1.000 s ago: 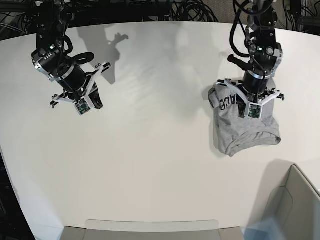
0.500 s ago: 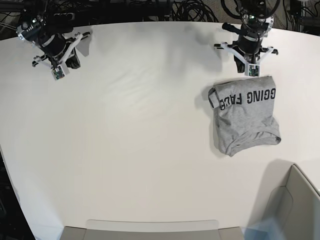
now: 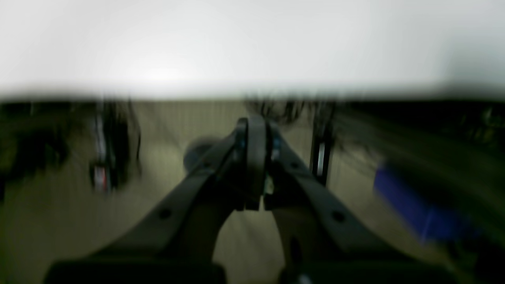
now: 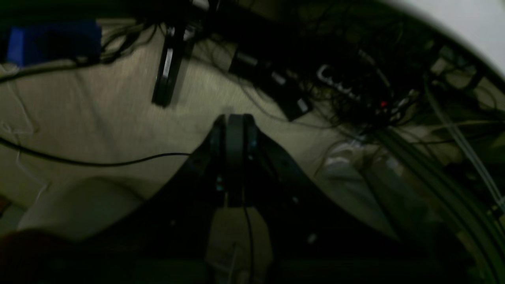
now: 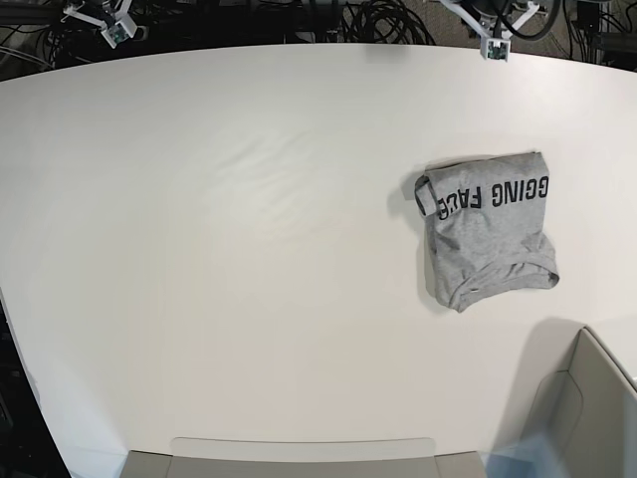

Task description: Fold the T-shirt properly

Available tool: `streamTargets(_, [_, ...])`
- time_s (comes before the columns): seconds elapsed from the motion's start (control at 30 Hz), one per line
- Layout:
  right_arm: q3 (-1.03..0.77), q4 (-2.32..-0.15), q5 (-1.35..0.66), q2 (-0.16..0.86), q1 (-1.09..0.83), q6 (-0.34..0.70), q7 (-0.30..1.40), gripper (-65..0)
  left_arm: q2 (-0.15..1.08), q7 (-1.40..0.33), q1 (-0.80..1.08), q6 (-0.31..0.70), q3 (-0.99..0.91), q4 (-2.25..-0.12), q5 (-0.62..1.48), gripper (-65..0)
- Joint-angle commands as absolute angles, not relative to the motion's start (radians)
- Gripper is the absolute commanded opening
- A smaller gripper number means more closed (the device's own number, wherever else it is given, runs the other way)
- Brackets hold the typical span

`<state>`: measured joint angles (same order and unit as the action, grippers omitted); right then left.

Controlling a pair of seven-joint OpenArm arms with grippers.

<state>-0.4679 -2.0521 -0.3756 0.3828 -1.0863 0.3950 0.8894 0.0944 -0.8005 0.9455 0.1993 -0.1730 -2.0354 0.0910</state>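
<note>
My left gripper (image 3: pixel 252 165) has its jaws pressed together on nothing; it points past the white table (image 5: pixel 249 299) edge toward the floor, the view badly blurred. My right gripper (image 4: pixel 234 157) is likewise closed and empty, aimed at a tangle of cables (image 4: pixel 355 79) on the floor beyond the table. From the base view, both sit at the table's far edge; the T-shirt (image 5: pixel 488 234) lies well apart from them, folded into a grey bundle nearer my left arm's side, black lettering facing up.

table (image 5: pixel 249 299): white | cables (image 4: pixel 355 90): tangled on floor (dark) | blue box (image 4: pixel 51 41)
</note>
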Motion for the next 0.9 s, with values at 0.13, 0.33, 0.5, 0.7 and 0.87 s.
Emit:
streamTargets(0.13, [-0.392, -1.949, -0.381, 0.447, -1.089, 0.395, 0.898, -65.0, 0.097, -0.840, 0.975, 0.157, -0.177, -2.000, 0.091, -65.0])
streamTargets(0.33, [-0.220, -1.681, -0.374, 0.495, -0.946, 0.395, 0.854, -65.0, 0.099, -0.839, 0.875, 0.159, -0.173, -1.722, 0.096, -65.0])
streamTargets(0.5, [-0.091, -1.578, -0.271, 0.501, -0.874, 0.394, 0.825, -65.0, 0.097, -0.834, 0.797, 0.159, -0.168, -1.538, 0.096, -65.0])
streamTargets(0.7, [0.038, -1.305, -0.260, 0.496, -0.727, 0.394, 0.748, -65.0, 0.117, -0.757, 0.639, 0.157, -0.168, -1.185, 0.097, -65.0])
streamTargets(0.87, [0.162, -1.089, -0.260, 0.470, -0.622, 0.390, 0.628, -65.0, 0.124, -0.659, 0.512, 0.154, -0.168, -0.905, 0.097, -65.0])
